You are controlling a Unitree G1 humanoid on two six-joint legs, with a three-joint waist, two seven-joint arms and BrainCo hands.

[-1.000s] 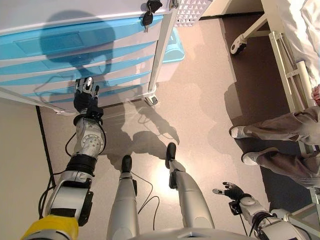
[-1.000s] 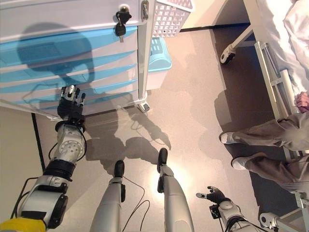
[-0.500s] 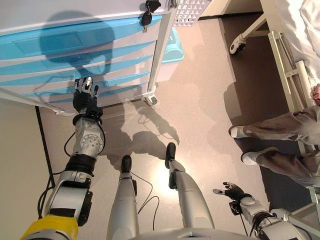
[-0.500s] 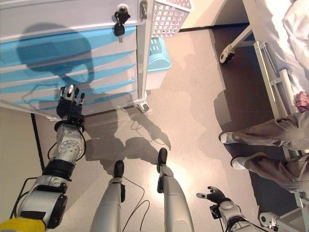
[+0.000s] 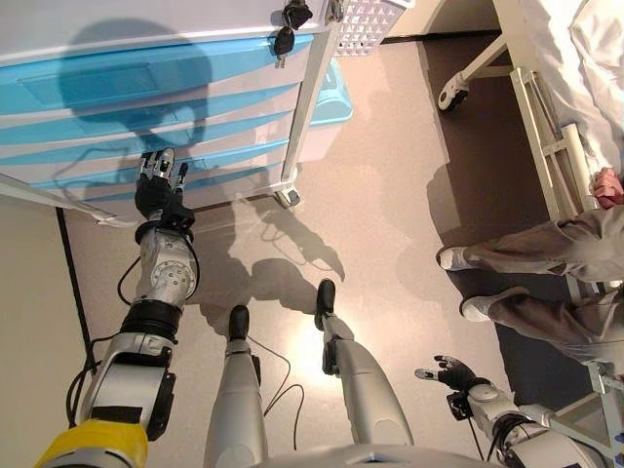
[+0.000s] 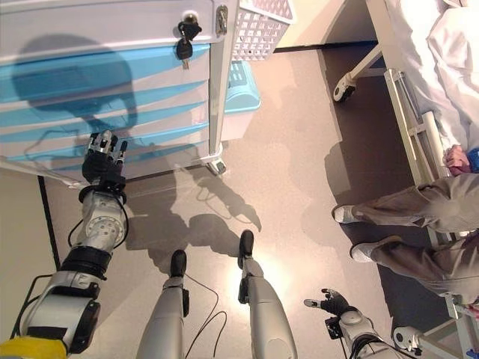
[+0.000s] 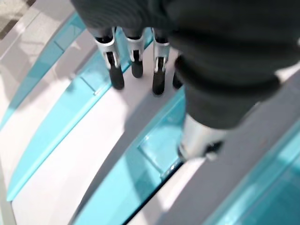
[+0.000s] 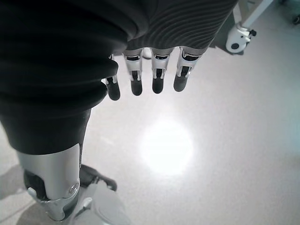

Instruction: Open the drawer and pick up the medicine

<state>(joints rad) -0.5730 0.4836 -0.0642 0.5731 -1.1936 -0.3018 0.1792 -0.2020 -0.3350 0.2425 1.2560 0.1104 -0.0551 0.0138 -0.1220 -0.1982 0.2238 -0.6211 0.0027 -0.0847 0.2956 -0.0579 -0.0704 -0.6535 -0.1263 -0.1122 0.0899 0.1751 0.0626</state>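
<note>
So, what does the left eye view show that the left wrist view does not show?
Only the left eye view shows the keys hanging at the cabinet's top, the white basket, the bed frame, a standing person's legs and the idle right hand. Only the left wrist view shows a drawer's recessed handle from close. Both show the open left hand at the closed blue drawers.

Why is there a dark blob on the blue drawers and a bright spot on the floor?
Eye views: the blob on the drawers is a shadow. Right wrist view: the bright spot is lamp glare on the floor under the right hand.
</note>
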